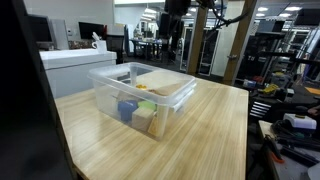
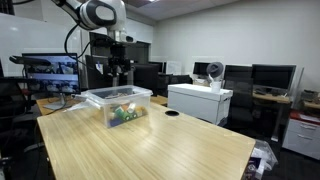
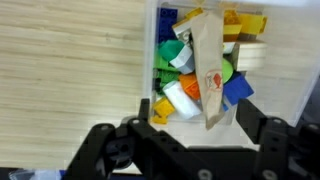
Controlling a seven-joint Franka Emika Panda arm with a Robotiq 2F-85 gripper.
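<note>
Above the bin (image 3: 149,50), fingers (image 3: 266,131) wide (empty)

Clear bin (image 1: 108,98); green, blue, yellow and white toys (image 3: 185,62); pale wood-grain table (image 3: 70,60)

Wooden table (image 1: 205,130), white cabinet (image 2: 200,102), dark monitors (image 2: 272,76)

arm (image 2: 98,14) above clear bin (image 2: 112,95) | colourful toys (image 2: 125,114) inside | stands on wooden table (image 2: 150,150)
</note>
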